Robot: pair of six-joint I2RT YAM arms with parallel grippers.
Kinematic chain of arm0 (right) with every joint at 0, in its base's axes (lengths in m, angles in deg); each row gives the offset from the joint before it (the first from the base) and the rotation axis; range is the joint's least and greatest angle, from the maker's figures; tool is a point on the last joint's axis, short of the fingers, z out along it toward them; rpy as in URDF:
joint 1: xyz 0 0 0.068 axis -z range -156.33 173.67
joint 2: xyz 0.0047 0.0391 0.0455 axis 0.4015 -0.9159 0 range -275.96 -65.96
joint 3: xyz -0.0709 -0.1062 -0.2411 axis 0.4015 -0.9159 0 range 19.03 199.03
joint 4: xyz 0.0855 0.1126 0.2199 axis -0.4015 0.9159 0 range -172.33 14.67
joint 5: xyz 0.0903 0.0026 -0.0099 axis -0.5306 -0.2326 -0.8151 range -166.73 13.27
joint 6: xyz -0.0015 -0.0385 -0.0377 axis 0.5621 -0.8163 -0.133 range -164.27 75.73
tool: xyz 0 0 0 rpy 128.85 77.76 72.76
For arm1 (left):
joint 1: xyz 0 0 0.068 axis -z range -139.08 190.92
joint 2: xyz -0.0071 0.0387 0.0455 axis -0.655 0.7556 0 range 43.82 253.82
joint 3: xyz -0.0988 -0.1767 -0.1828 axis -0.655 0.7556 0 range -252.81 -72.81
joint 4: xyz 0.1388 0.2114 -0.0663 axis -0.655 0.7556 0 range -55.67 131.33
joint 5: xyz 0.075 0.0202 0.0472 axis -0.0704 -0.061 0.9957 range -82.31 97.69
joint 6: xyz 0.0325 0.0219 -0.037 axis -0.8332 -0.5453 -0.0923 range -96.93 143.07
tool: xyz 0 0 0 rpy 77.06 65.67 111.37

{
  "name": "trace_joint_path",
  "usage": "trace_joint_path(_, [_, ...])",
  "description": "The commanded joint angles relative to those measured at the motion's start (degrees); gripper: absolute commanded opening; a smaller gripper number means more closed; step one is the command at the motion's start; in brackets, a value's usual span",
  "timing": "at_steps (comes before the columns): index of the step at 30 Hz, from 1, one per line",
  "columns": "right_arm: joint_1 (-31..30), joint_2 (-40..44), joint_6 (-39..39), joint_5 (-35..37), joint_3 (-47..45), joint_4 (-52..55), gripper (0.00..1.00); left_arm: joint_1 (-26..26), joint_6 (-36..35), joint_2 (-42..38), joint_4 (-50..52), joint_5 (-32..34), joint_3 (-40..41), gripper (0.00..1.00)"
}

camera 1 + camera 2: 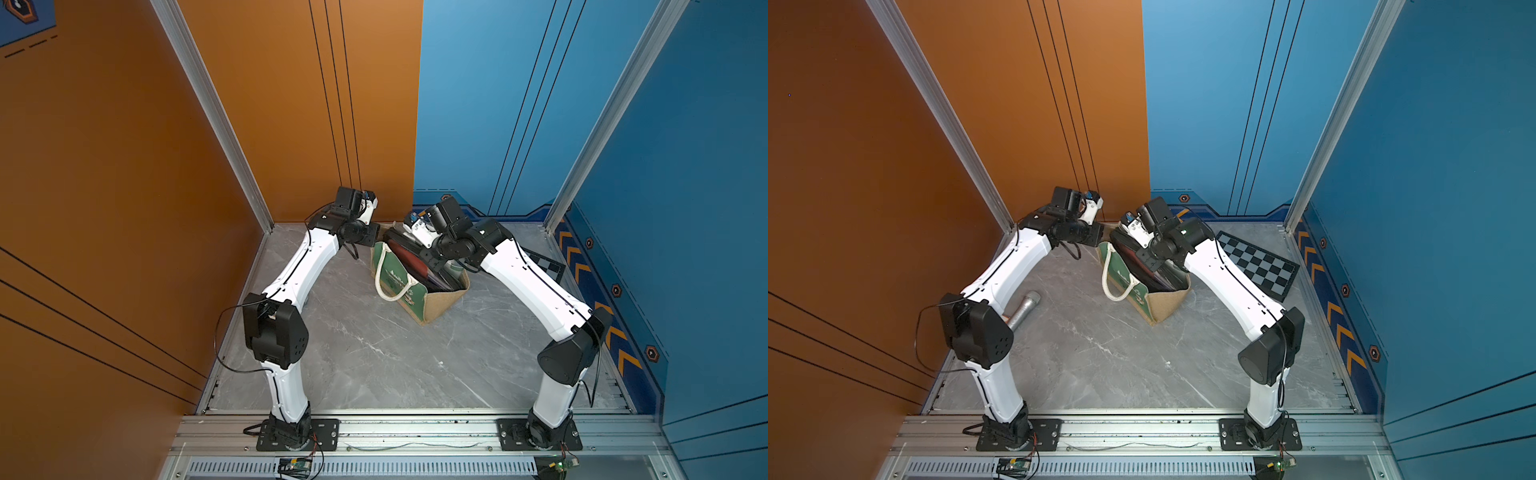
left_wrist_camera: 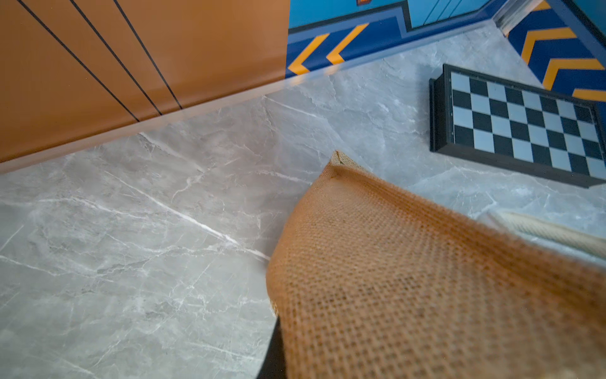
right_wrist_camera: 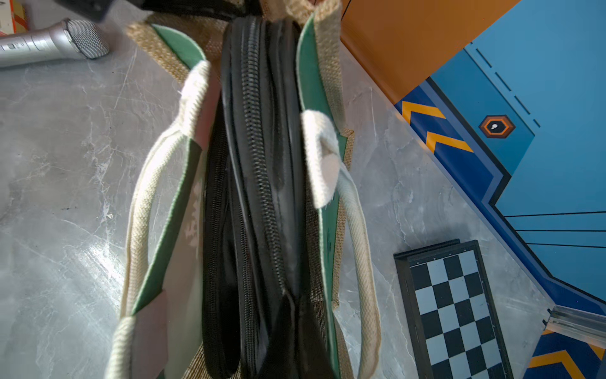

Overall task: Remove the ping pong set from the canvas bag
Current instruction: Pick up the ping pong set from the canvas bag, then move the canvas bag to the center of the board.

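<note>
The canvas bag (image 1: pixel 399 286) stands upright at the back middle of the table, green front facing left and tan burlap end (image 1: pixel 1165 305) facing forward. A black zippered case with a red panel, the ping pong set (image 3: pixel 259 164), stands on edge in its open mouth (image 1: pixel 409 259). My left gripper (image 1: pixel 371 236) is at the bag's far end, shut on the burlap edge (image 2: pixel 393 295). Only a dark sliver of one of its fingers (image 2: pixel 273 356) shows. My right gripper (image 3: pixel 295 347) is inside the bag's mouth at the end nearer its arm, shut on the case's rim (image 1: pixel 1148 259).
A black-and-grey checkerboard (image 1: pixel 1258 266) lies flat to the right of the bag, near the blue wall (image 3: pixel 459 311). A silver microphone (image 1: pixel 1023 309) lies at the left, partly under the left arm. The orange back wall runs close behind the bag.
</note>
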Motion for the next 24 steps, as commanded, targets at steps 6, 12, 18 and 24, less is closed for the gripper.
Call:
trace_joint_path(6, [-1.42,11.98,3.84,-1.02,4.25,-3.98,0.0,-2.44,4.07,8.33,4.17,2.35,-11.7,0.0])
trace_joint_path(12, [-1.07,16.27,6.37,-1.51,5.3,-7.25,0.0,-5.51,8.71,11.6,4.16,1.53,-14.4,0.0])
trace_joint_path(18, [-0.94,18.7,10.41,-6.54,7.94,-8.9,0.0,-8.04,11.28,13.79,4.18,0.33,-16.48,0.0])
trace_joint_path(24, [-1.68,21.77,14.94,-12.1,7.15,-9.88,0.0,-9.44,12.95,15.45,4.14,0.4,-18.31,0.0])
